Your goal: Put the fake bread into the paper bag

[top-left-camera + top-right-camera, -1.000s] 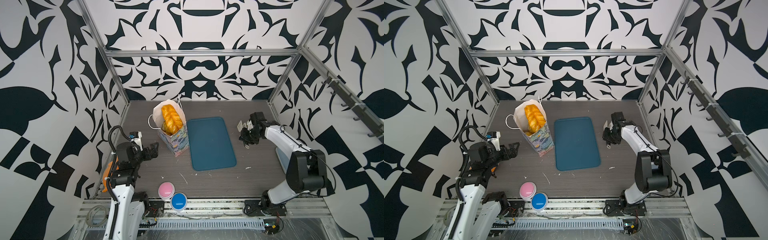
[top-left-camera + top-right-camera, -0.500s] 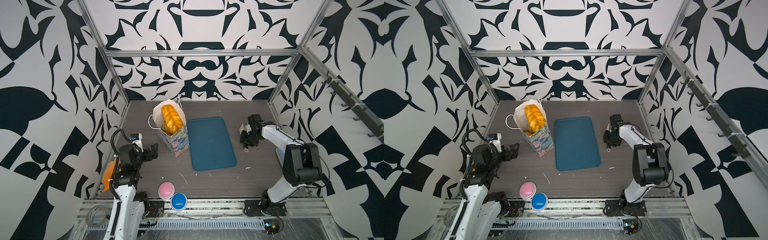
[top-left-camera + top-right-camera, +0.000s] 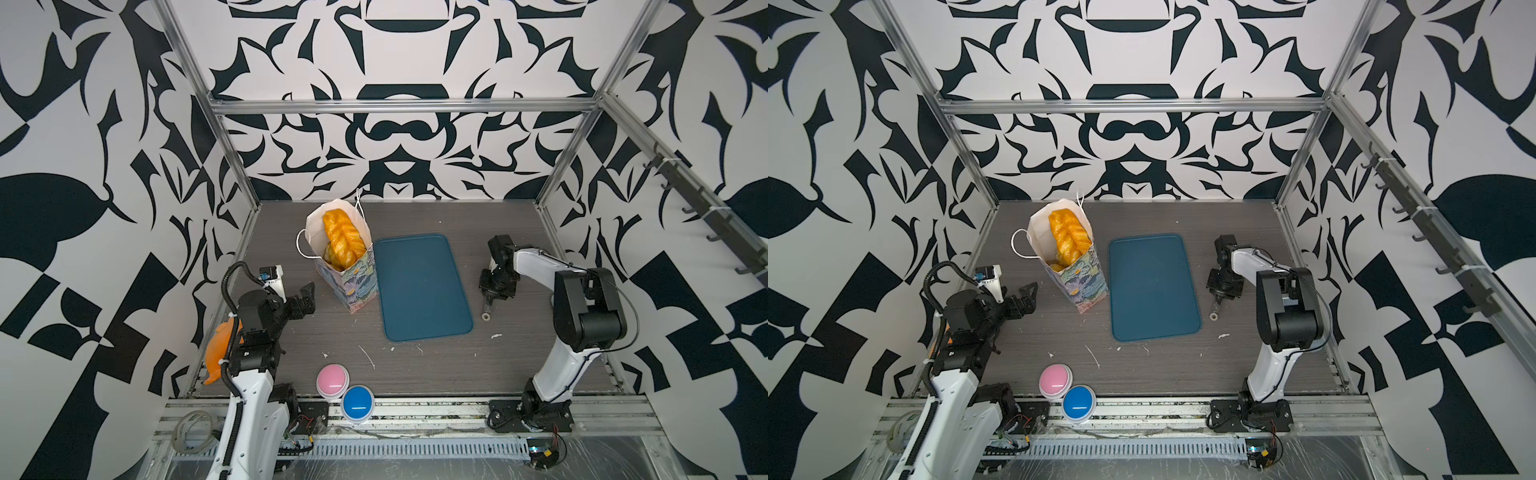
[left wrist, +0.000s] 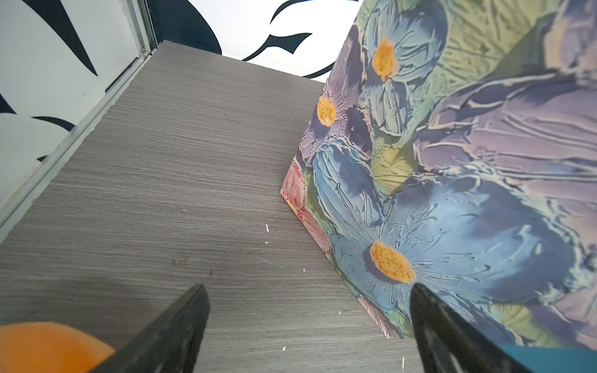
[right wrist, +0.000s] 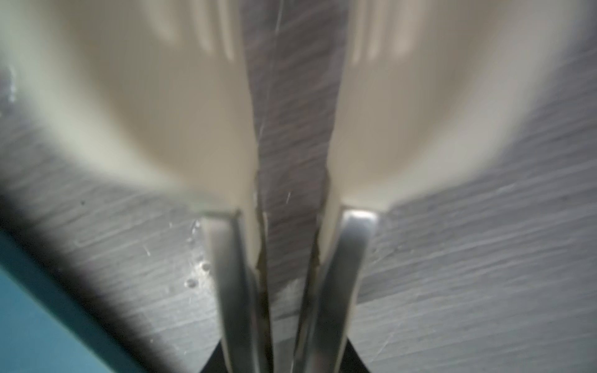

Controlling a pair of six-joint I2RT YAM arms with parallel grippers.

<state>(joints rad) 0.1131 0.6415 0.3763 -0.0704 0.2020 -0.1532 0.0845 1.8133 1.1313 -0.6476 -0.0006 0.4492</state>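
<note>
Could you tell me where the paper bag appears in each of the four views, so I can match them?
Top view: paper bag stands left of centre, beside the blue tray.
Top view: paper bag again left of the tray.
Left wrist: its floral side fills the right.
Right wrist: not in view.
Shared landmark: the blue tray.

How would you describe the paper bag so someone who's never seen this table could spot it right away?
Start at the big teal tray lying flat in the middle of the grey table. Just to its left in both top views stands the paper bag. It is the only tall, upright thing there, white inside with cord handles, a pastel flower print outside, and a glossy golden braided loaf poking from its open top.
</note>
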